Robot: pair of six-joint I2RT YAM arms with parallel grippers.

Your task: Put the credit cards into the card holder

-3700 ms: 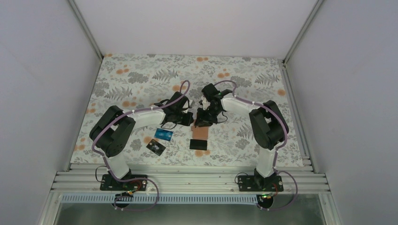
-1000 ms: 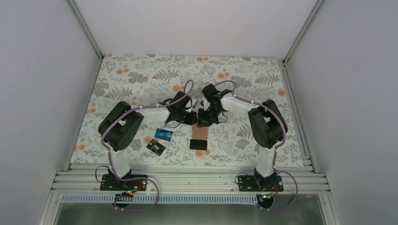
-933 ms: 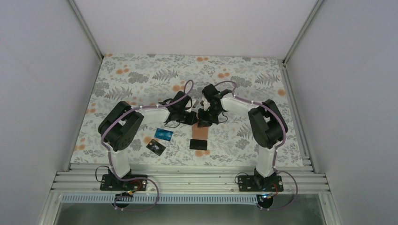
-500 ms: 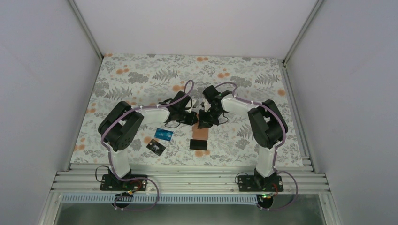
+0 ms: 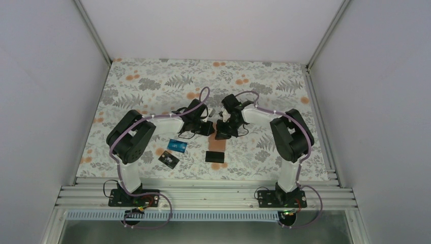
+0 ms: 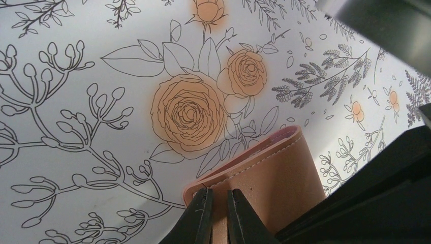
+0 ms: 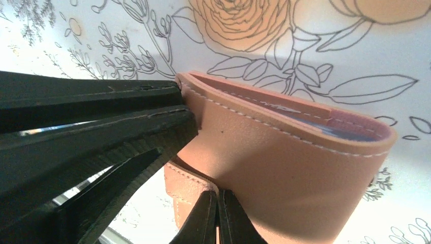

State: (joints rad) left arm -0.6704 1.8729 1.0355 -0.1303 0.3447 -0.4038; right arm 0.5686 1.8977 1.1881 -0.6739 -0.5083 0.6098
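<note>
The tan leather card holder (image 5: 218, 145) is held up over the table's middle between both grippers. In the left wrist view the card holder (image 6: 274, 178) has its upper flap's corner pinched by my left gripper (image 6: 219, 194), whose jaws stand a sliver apart on the leather. My right gripper (image 7: 217, 196) is shut on the edge of the lower flap of the card holder (image 7: 289, 157), so the holder gapes open. Something bluish shows inside its pocket. A blue credit card (image 5: 177, 146), a black printed one (image 5: 168, 160) and a plain black one (image 5: 215, 155) lie flat on the table.
The floral table cover (image 5: 152, 86) is walled by white panels on three sides. A metal rail (image 5: 203, 193) carries both arm bases at the near edge. My left gripper's black fingers (image 7: 112, 117) fill the left of the right wrist view.
The right wrist has shifted slightly toward the near side and the right with its flap. The left arm has stayed put over the last second. The loose cards have not moved.
</note>
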